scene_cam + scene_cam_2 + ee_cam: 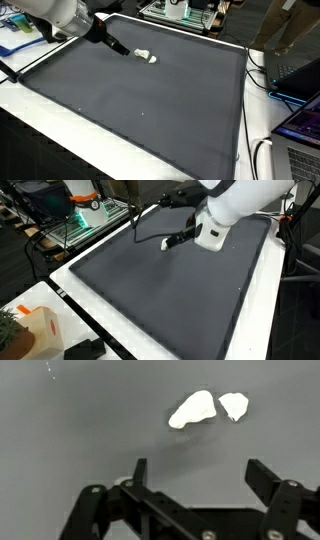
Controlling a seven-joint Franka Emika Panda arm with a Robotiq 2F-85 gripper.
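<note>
- The jaws stand wide open in the wrist view. Both dark fingers [140, 468] are spread apart and nothing is between them.
- A larger crumpled white lump of soft material [192, 409] lies on the mat ahead of the jaws, apart from them and clear of both fingers.
- A smaller white scrap of the same look [233, 405] lies just beside the larger lump. A thin gap of mat shows between the two.
- In an exterior view the two white pieces read as one pale patch [146, 57] near the far edge of the mat, with the jaws near it and pointing down towards it.
- The white robot arm [60, 12] comes in from the upper corner of that view. From the other side it leans over the far part of the mat [235, 205].
- A flat dark grey mat [150, 110] covers most of the white worktop [70, 118], and the worktop shows only as a pale border round it in both exterior views.
- The jaws do not touch the mat but hang above it.
- A small white speck [47, 370] lies on the mat well apart from the two pieces.
- Off the mat, an open laptop [300, 125] sits by one worktop corner, and an orange and white box [38, 328] stands near another.
</note>
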